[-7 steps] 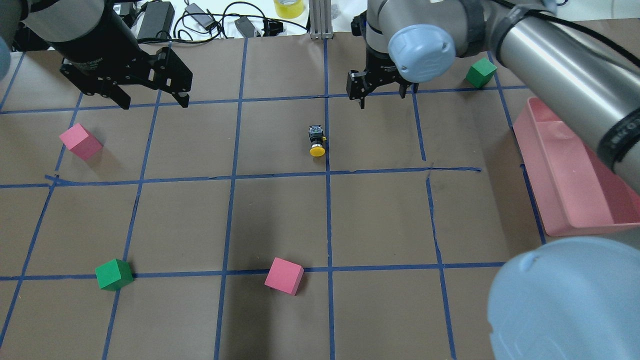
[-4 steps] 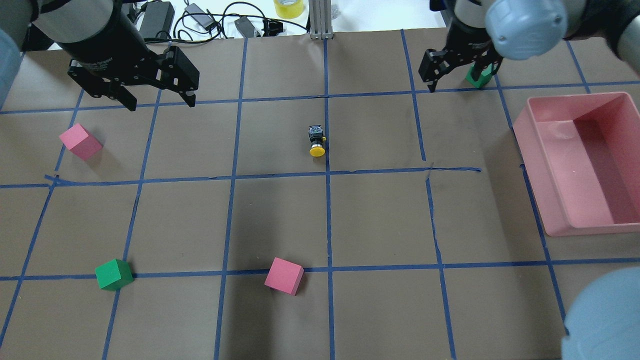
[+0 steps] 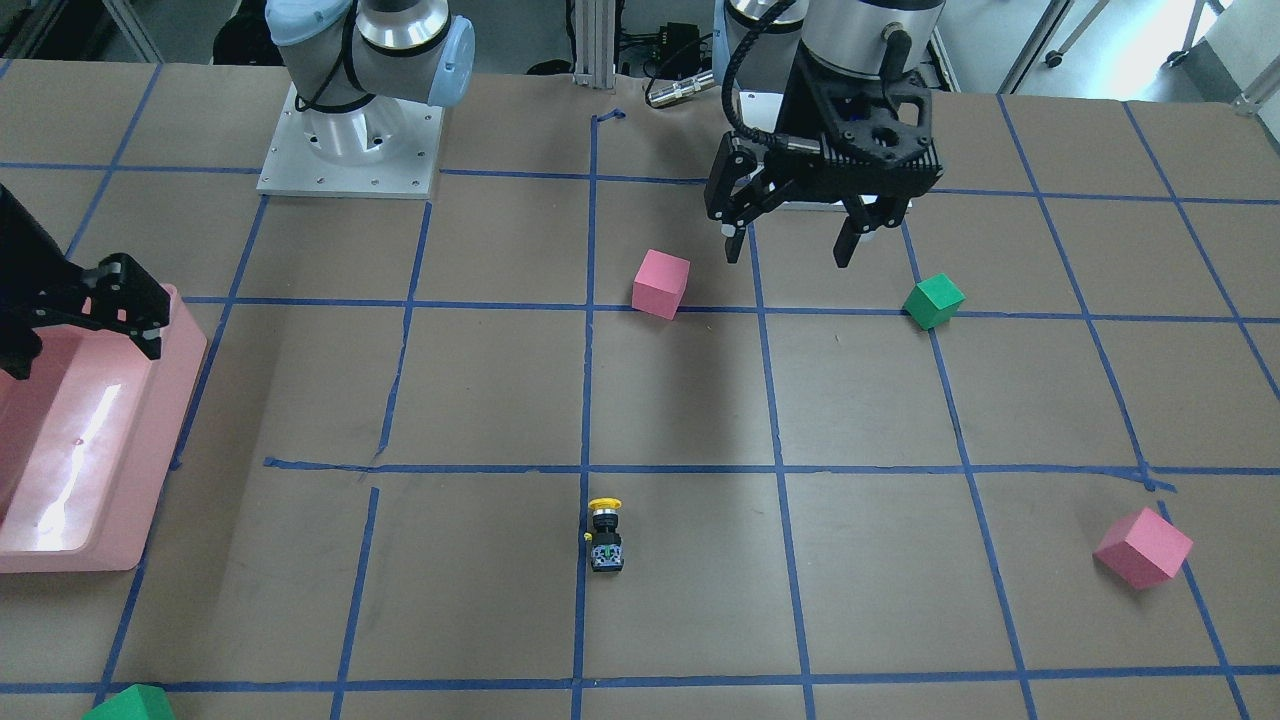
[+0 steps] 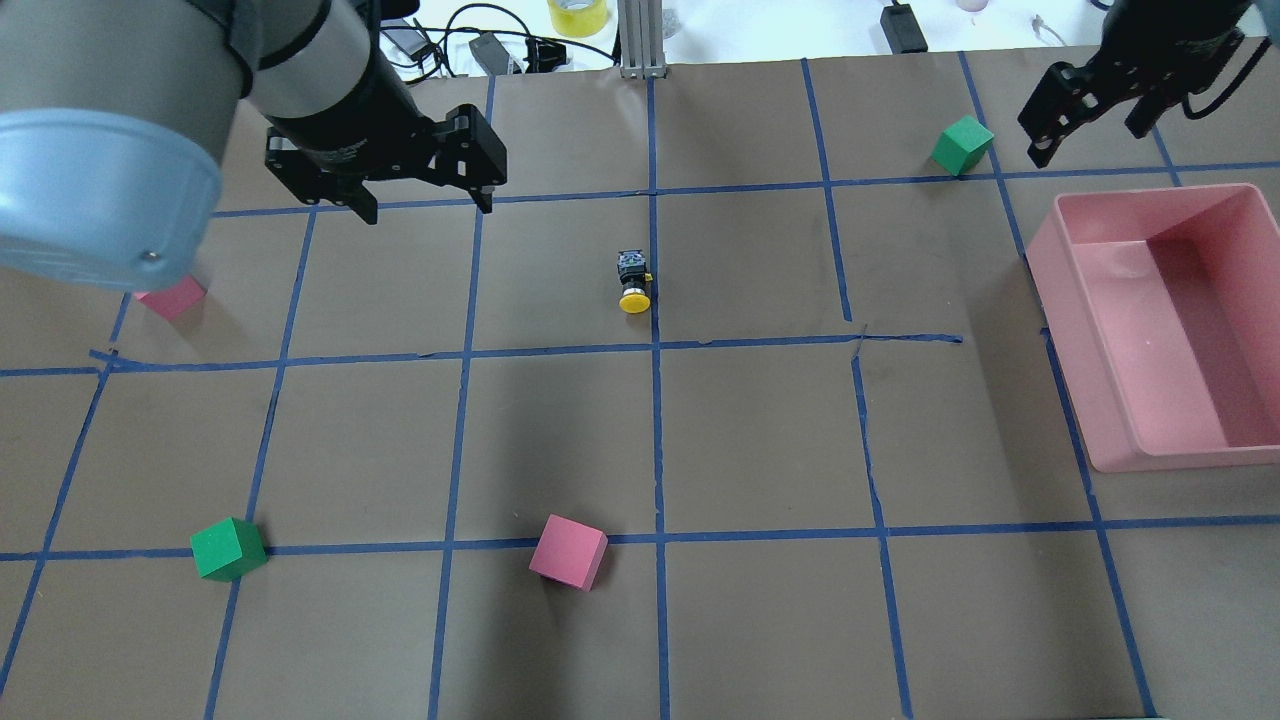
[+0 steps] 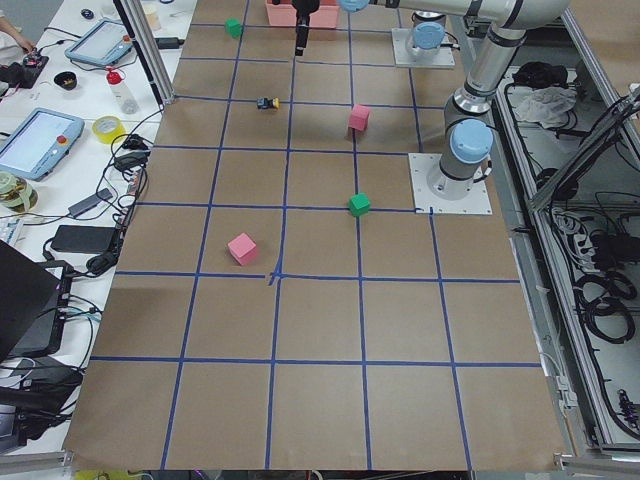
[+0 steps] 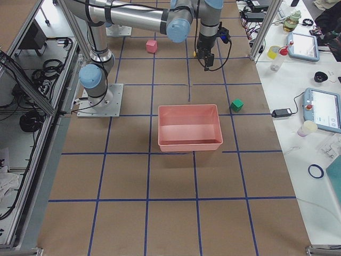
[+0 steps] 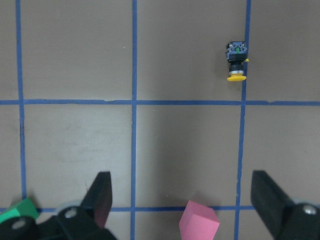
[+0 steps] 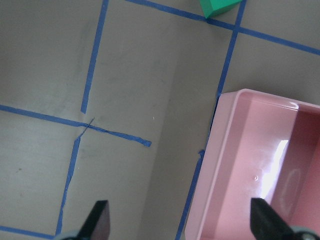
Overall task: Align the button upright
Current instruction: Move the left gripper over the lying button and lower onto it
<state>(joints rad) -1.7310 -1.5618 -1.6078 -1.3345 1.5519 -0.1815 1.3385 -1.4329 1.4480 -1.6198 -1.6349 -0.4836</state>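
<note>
Out on the left, the left end effector (image 4: 428, 208) hangs above the table (image 4: 760, 430) with its fingers spread wide and nothing between them. In the middle, well clear of both arms, the button (image 4: 633, 281) lies on its side just beside a blue tape line (image 4: 656, 420), its yellow cap pointing back toward the robot. Over on the right, the right end effector (image 4: 1090, 140) is spread wide and empty too, up between the green cube (image 4: 962, 145) and the far corner of the pink bin (image 4: 1150, 193).
</note>
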